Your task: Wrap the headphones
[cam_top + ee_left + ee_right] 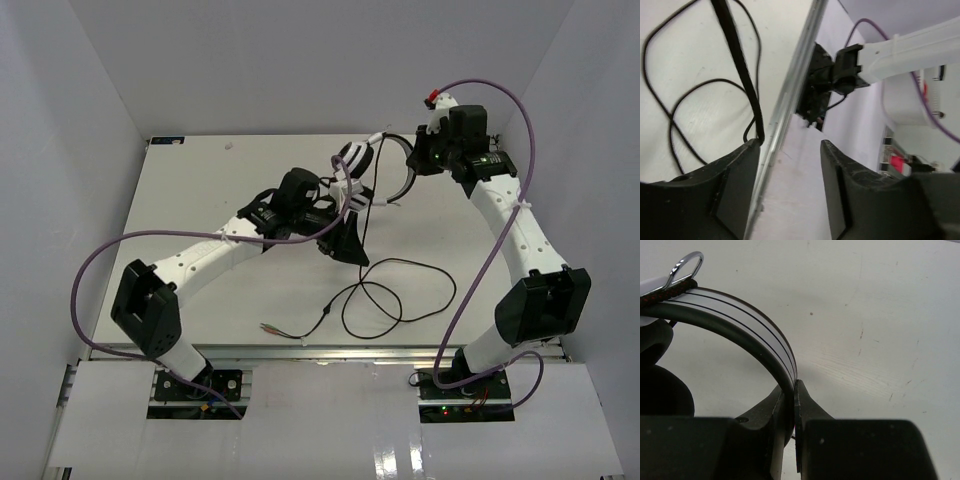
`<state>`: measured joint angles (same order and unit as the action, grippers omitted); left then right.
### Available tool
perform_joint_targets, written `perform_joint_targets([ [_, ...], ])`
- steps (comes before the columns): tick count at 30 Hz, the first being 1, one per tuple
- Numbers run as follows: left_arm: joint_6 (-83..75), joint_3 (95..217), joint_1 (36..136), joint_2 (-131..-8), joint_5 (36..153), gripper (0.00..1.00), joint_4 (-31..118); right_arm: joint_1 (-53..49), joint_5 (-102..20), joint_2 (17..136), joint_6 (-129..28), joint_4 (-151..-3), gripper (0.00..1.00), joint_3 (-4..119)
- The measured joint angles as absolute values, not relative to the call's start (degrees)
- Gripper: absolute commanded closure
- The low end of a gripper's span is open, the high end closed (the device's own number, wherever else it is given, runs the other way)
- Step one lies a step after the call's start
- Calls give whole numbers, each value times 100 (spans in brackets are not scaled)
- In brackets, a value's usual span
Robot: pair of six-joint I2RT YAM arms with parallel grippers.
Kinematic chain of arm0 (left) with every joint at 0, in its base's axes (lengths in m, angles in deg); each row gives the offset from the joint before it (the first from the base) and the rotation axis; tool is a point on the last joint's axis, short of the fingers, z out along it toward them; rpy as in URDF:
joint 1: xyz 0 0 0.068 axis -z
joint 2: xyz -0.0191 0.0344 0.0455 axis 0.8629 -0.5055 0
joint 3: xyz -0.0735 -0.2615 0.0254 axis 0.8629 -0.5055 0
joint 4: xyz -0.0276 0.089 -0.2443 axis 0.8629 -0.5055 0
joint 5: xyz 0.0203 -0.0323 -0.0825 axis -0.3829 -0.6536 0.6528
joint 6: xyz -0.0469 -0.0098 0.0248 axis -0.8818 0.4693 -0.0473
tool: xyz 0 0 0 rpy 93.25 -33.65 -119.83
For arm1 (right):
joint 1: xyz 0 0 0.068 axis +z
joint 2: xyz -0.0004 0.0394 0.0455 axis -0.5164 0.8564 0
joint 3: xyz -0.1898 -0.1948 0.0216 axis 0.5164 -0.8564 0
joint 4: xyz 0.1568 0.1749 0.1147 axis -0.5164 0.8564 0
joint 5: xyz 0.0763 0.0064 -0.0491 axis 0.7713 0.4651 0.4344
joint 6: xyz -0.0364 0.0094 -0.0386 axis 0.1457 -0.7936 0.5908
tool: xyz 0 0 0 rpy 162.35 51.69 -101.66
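Observation:
The headphones are held off the table at the back centre, white with black pads. My right gripper is shut on their headband, which runs between its jaws in the right wrist view; a black ear pad shows at the left there. The thin black cable hangs from the headphones and lies in loops on the table, with its plugs near the front edge. My left gripper is open just below the headphones. In the left wrist view nothing is between its jaws, and the cable runs past the left fingertip.
White walls enclose the table on three sides. Its metal front edge shows in the left wrist view, with the right arm's base beyond it. Purple arm cables loop beside both arms.

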<state>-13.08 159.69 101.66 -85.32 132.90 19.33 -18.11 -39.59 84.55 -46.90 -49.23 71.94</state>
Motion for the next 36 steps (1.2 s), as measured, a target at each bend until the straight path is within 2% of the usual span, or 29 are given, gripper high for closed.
perform_joint_targets([
  [5, -887, 14385, 10426, -7645, 12270, 25, 3023, -2216, -3766, 8364, -5133, -4925, 92, 7418],
  [11, -487, 12592, 10590, -6540, 11333, 13, 5196, -2273, -3634, 7936, -5558, -4935, 92, 7449],
  [16, -388, 11610, 10590, -6526, 10965, 8, 6994, -2345, -3515, 7684, -5828, -4940, 92, 7449],
  [22, -330, 11340, 10590, -7354, 10830, 2, 8666, -2520, -3394, 7565, -6059, -4939, 92, 7449],
  [27, -432, 11364, 10664, -8252, 10893, 2, 9875, -2600, -3281, 7488, -6196, -4940, 92, 7449],
  [36, -515, 12170, 11231, -9816, 10804, 2, 10651, -2665, -3035, 7318, -6402, -4943, 92, 7445],
])
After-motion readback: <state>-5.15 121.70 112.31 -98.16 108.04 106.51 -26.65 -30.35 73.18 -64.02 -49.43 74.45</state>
